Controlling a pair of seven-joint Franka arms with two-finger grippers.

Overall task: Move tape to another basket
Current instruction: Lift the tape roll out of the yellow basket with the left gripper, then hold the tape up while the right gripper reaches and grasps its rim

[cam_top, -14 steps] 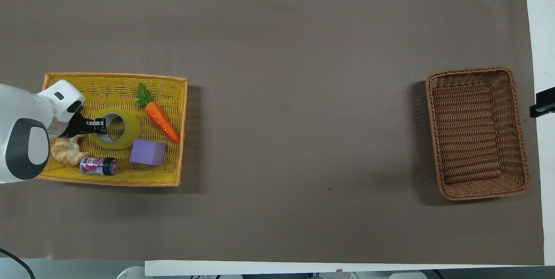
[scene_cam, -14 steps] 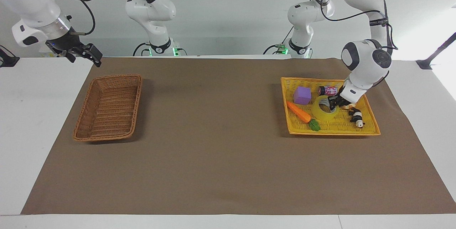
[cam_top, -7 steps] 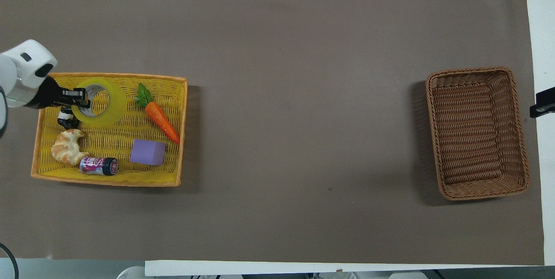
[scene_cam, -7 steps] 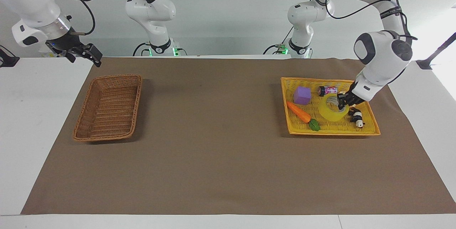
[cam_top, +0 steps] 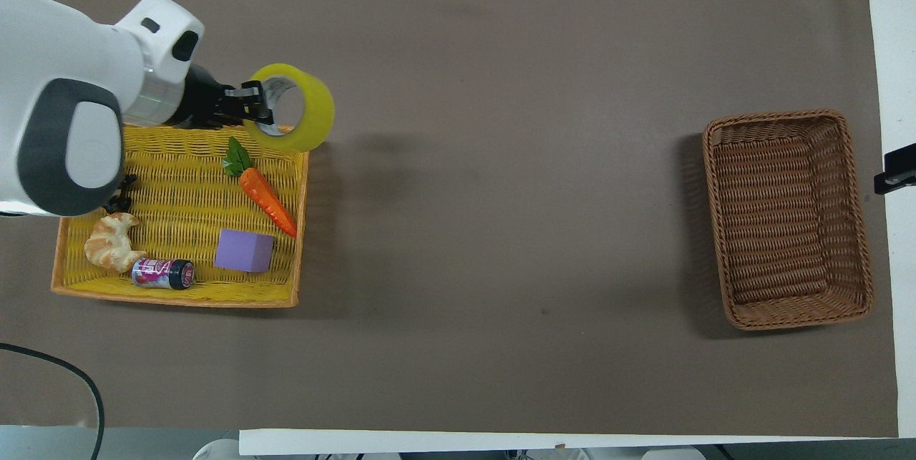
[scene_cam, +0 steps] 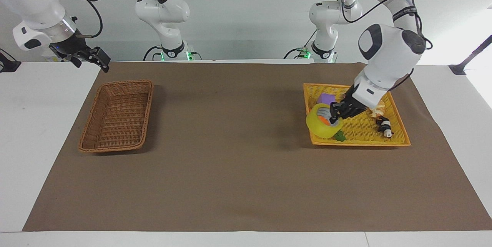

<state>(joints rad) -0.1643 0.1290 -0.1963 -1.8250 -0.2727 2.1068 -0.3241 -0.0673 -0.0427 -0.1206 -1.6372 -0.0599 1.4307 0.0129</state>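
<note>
The brown paper-covered table [scene_cam: 246, 170] is carrying two containers well apart: the flat bright-yellow woven tray [scene_cam: 396, 124] toward the left arm's end and the rectangular dark-brown woven wicker basket [scene_cam: 117, 114] toward the right arm's end. The left gripper [scene_cam: 335, 113] is pinching one wall of the wide translucent yellow roll of packing tape [scene_cam: 322, 124], one finger inside the core. A second ago the roll was lying in the tray; it is now being carried, raised, over the tray's corner toward the basket. The lift appears done; the long crossing remains. The right gripper [scene_cam: 87, 58] is waiting beside the basket, fingers apparently spread.
</note>
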